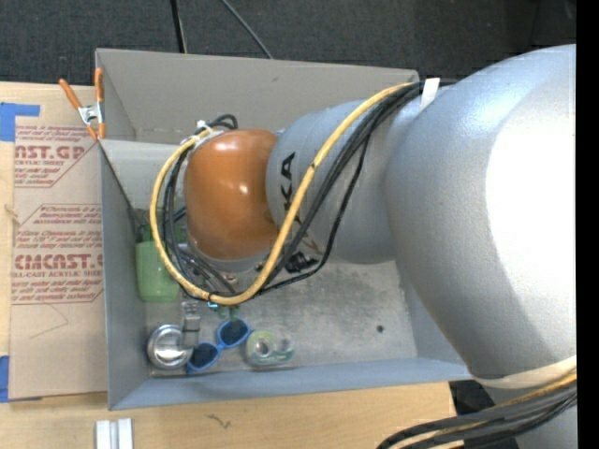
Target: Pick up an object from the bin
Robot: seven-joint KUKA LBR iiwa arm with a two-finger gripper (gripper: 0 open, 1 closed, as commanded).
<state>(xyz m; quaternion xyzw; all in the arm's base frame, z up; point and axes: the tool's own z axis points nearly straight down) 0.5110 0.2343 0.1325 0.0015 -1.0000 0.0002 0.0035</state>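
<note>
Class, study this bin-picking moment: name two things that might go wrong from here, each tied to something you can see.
1. The green block, silver round thing and blue sunglasses lie crowded near the bin's left wall; a grasp there may catch two things or jam against it.
2. The yellow cable loop at the orange-covered wrist hangs low beside the green block and might snag it.

One pale green block (154, 271) lying at 9 o'clock in bin (281, 374). One shiny metal cup (168, 349), one blue sunglasses pair (217, 340) and one clear roundish thing (270, 349) sitting around 7 o'clock.
</note>
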